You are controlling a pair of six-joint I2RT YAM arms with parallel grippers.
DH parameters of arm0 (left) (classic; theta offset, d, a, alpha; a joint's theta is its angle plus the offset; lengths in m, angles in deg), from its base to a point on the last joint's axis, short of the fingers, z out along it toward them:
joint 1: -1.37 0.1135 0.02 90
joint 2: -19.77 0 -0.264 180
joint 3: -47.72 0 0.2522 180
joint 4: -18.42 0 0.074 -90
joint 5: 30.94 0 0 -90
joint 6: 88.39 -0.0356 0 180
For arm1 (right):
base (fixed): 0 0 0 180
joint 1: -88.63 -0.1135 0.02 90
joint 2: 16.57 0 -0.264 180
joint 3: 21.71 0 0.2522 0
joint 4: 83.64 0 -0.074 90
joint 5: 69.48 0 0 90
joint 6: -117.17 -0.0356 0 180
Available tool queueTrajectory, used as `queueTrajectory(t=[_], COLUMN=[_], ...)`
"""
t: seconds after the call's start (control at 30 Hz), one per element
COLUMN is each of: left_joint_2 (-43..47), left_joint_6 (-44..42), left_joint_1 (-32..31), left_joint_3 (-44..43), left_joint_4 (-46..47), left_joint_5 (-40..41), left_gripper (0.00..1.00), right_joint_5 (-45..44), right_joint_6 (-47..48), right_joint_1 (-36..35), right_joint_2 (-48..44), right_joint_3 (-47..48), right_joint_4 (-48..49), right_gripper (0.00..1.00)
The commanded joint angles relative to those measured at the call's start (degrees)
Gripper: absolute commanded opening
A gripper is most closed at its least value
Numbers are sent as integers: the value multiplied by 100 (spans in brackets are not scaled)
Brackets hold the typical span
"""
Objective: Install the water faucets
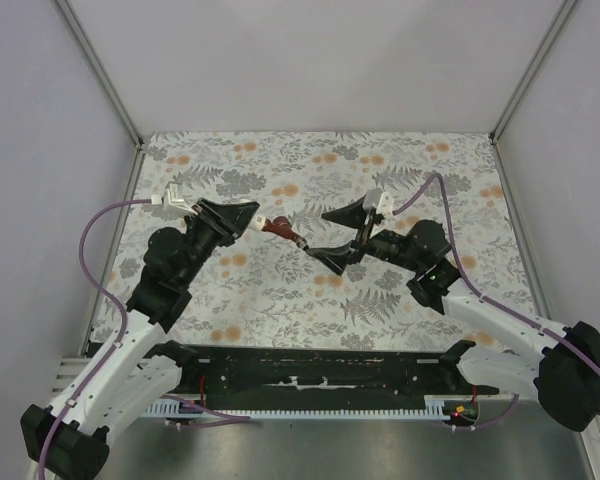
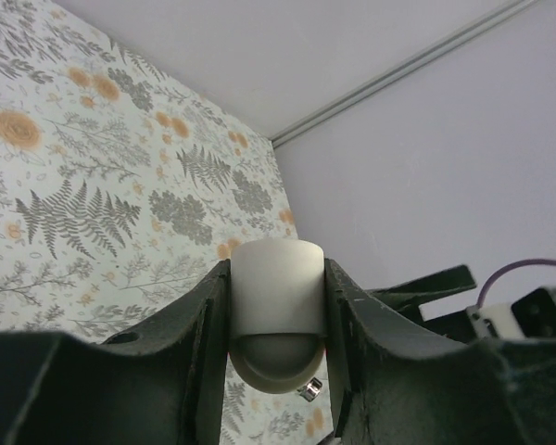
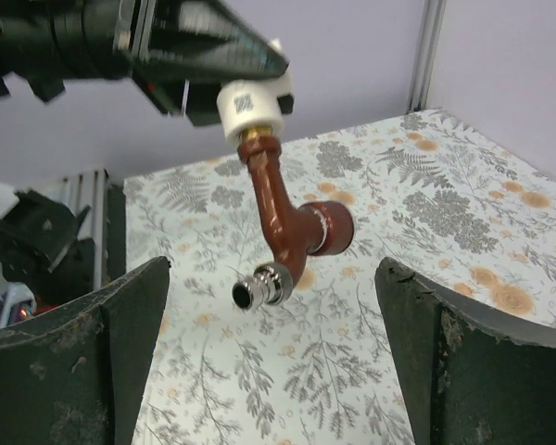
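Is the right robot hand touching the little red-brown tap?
Apart. The right wrist view shows the right gripper open, fingers either side of the red-brown tap, flowery tablecloth showing between.

White pipe fitting (image 3: pixel 253 107) above floral table cover (image 1: pixel 280 300), grey walls (image 1: pixel 320 60) around.

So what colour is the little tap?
The tap is dark red-brown with a silvery tip; the right wrist view shows it best.

L wrist cam: you get the white fitting (image 2: pixel 278 287) blocking nearly all the faucet (image 2: pixel 308 390), only its silver tip shows. R wrist cam: left tool (image 3: pixel 259 79) cut off at top edge, right tool (image 3: pixel 271 269) fingers cut by btm edge. Top cam: fitting too small for you to read.
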Motion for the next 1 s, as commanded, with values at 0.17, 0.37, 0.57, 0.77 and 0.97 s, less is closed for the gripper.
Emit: queueTrajectory(t=[0.17, 0.37, 0.57, 0.77, 0.97], left_joint_2=[-282, -467, -511, -441, -423], left_joint_6=[1483, 1897, 1967, 1600, 274], left_joint_1=[-19, -28, -27, -28, -19], left_joint_3=[-587, -587, -639, -429, -113], left_joint_4=[341, 649, 702, 1299, 2238], left_joint_5=[-526, -843, -931, -949, -1010], left_gripper=[2, 2, 2, 2, 2], right_joint_5=[-237, -448, -589, -448, -580], right_joint_6=[2218, 2491, 2351, 1201, -993], right_joint_1=[-616, -713, -722, -722, -591], right_joint_2=[-185, 139, 631, 922, 1019], right_joint_3=[-267, -153, -4, 67, 181], right_joint_4=[8, 341, 921, 1501, 1669], right_gripper=[98, 94, 86, 54, 26])
